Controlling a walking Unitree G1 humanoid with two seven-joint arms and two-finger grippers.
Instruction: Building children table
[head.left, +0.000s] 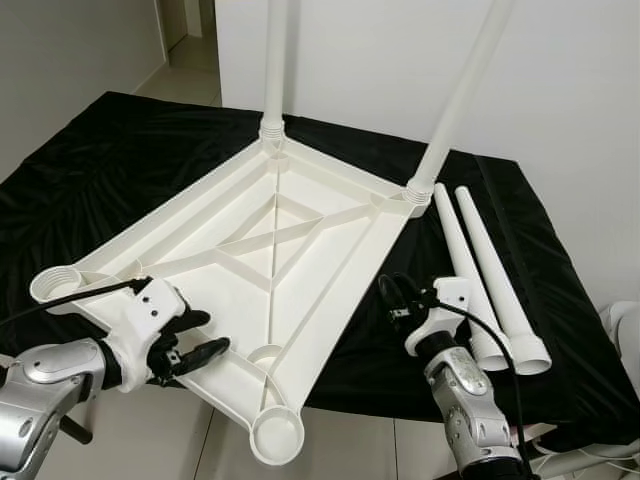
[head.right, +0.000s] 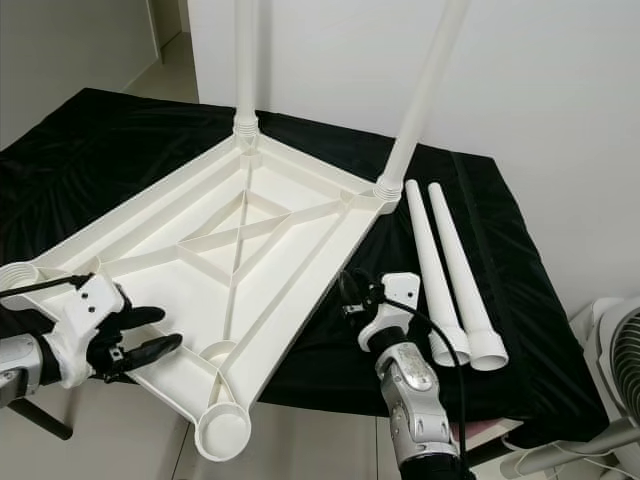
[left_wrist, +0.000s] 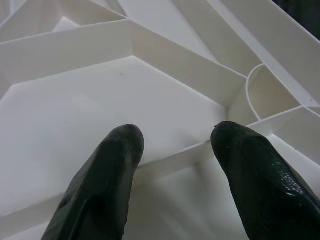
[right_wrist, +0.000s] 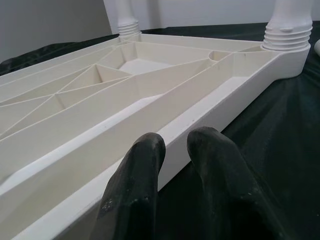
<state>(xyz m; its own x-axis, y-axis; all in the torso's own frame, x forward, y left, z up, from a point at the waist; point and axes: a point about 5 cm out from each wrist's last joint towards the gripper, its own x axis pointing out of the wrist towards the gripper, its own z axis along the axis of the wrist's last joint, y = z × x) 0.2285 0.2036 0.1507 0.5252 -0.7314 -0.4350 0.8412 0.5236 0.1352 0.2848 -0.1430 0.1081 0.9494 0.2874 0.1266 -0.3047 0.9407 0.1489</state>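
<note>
Two loose legs (head.left: 485, 275) look light, stiff and slick; grip one mid-shaft. Your left gripper (head.left: 200, 337) gapes over the tabletop's (head.left: 300, 240) ribs; right gripper (right_wrist: 175, 150) nearly closed, empty.

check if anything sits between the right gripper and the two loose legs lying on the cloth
Nothing visible does. The right gripper hovers by the tabletop's right edge, and only bare black cloth lies between it and the two loose legs just to its right.

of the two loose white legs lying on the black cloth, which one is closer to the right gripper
The loose leg lying nearer the tabletop; the other loose leg lies beside it, farther from the right gripper.
</note>
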